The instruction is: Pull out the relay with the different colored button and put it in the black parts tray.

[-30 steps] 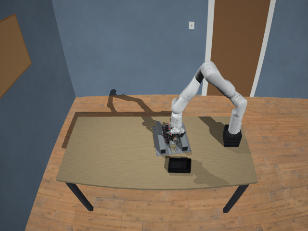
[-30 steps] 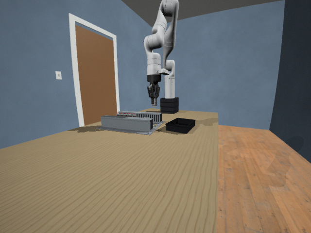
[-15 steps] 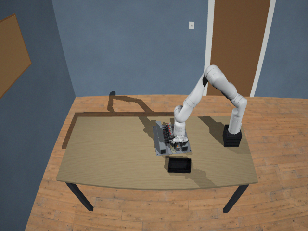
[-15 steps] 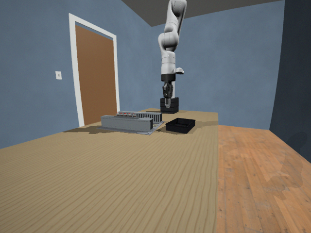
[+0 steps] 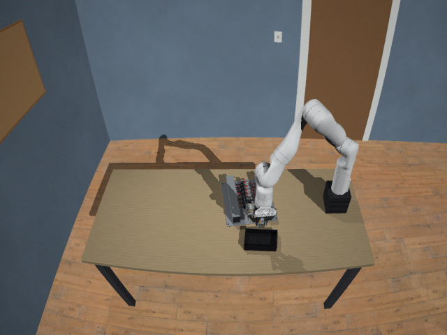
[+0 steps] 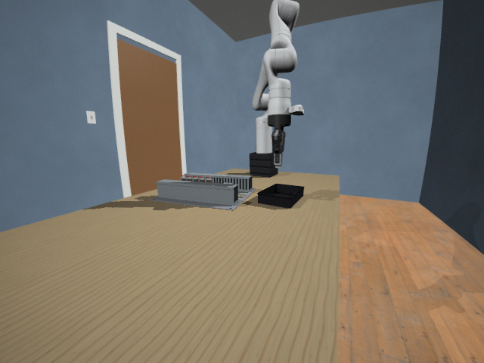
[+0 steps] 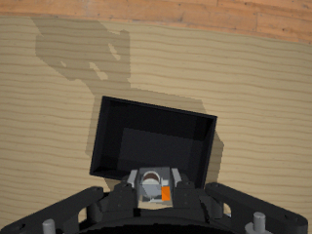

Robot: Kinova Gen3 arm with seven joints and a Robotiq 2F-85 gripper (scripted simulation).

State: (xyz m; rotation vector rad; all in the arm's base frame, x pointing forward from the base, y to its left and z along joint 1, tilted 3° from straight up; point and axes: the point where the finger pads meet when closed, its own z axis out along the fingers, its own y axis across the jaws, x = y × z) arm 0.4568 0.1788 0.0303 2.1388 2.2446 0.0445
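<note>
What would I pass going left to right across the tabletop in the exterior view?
Grey block at the front of the relay board → row of red-buttoned relays → black parts tray, with the arm's fingers holding a relay above its far side.

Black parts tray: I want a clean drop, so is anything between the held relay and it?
Nothing visible. The gripper holds the orange-buttoned relay at the near edge of the black parts tray, whose dark interior shows no object.
</note>
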